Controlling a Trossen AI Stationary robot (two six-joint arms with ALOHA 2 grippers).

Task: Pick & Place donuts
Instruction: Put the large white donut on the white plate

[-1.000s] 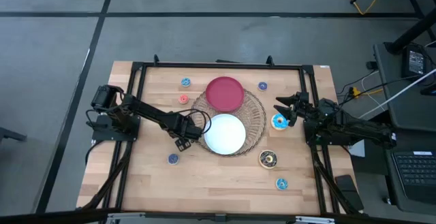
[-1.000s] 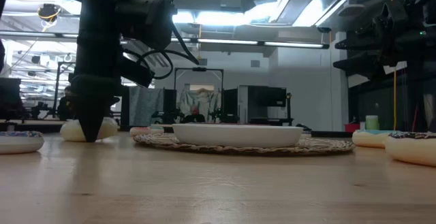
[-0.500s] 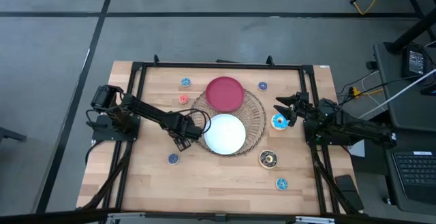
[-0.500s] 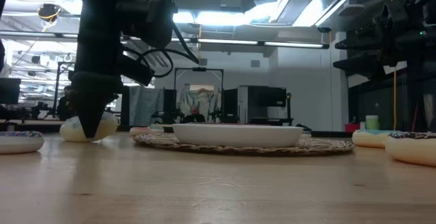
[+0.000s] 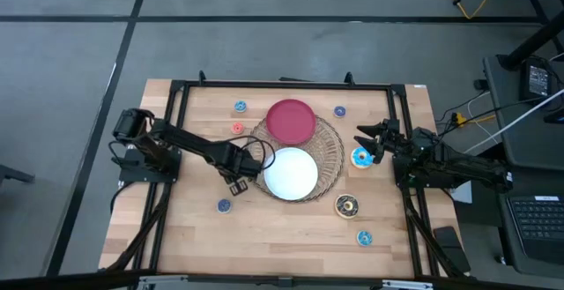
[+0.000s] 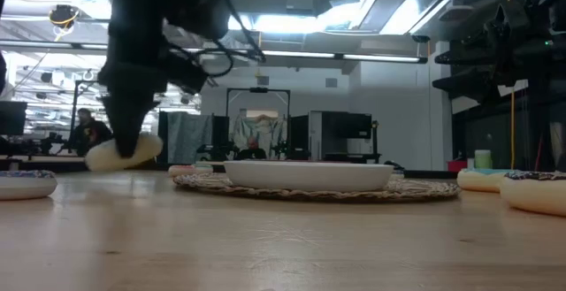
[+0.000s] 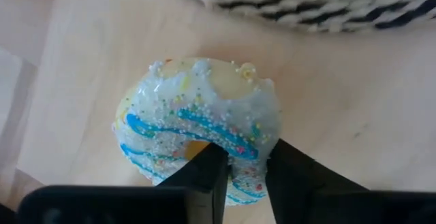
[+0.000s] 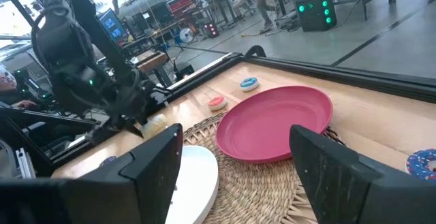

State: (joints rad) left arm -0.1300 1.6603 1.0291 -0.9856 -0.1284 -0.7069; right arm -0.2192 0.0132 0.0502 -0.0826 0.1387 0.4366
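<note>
My left gripper [image 6: 126, 145] points down just left of the wicker tray [image 5: 331, 153] and is shut on a white-iced donut with blue stripes and sprinkles [image 7: 197, 125]. In the low view this donut [image 6: 124, 150] hangs tilted above the table; in the high view the gripper [image 5: 236, 184] hides it. Other donuts lie flat on the wood: blue ones [image 5: 240, 107] [image 5: 339, 111] [image 5: 224, 205] [image 5: 364, 237], an orange-pink one [image 5: 236, 129] and a dark brown one [image 5: 346, 205]. My right gripper [image 5: 366, 142] waits open at the right edge, above another blue donut [image 5: 360, 157]. My left gripper holds the donut by one side of its ring [image 7: 245, 161], pinched between the two fingers. One finger [image 7: 204, 173] seems to stand in the hole, the other [image 7: 296, 173] outside. The fingers come from above, pointing down. The donut hangs tilted, clear of the table.
A red plate [image 5: 291, 121] and a white plate [image 5: 291, 174] lie on the wicker tray in the table's middle. A black frame [image 5: 282, 85] runs round the table top. Bare wood lies along the near edge.
My left gripper has shut on the white-iced donut and gone up. The donut, which lay flat on the table beside the tray, now hangs tilted and clear of the wood.
</note>
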